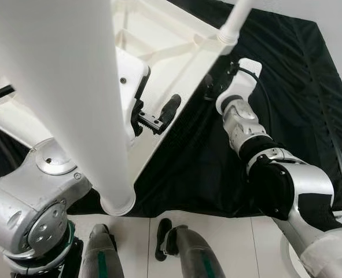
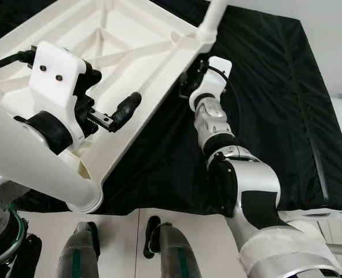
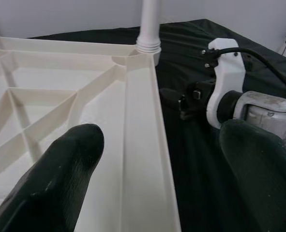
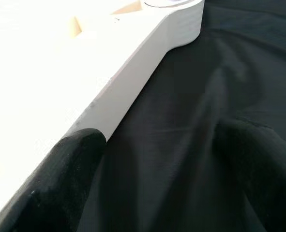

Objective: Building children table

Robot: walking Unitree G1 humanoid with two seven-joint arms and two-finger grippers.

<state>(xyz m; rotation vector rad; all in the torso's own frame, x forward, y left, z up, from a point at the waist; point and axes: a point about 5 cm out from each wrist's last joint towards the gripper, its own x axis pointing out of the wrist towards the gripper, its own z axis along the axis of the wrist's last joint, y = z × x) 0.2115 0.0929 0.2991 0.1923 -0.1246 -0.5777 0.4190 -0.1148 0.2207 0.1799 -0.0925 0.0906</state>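
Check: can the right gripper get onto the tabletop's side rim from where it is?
Probably yes. The right gripper is open beside the tabletop rim, one finger already against it, only black cloth underneath.

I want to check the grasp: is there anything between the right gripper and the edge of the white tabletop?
Nothing visible: the right gripper is open right beside the tabletop rim, over black cloth.

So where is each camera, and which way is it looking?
Eye views: on the head, looking down at the upturned white tabletop, both arms, the left gripper.
Left wrist view: along open black fingers across the tabletop's ribs toward the right gripper.
Right wrist view: along open fingers at the tabletop's edge and black cloth.
All share the tabletop.
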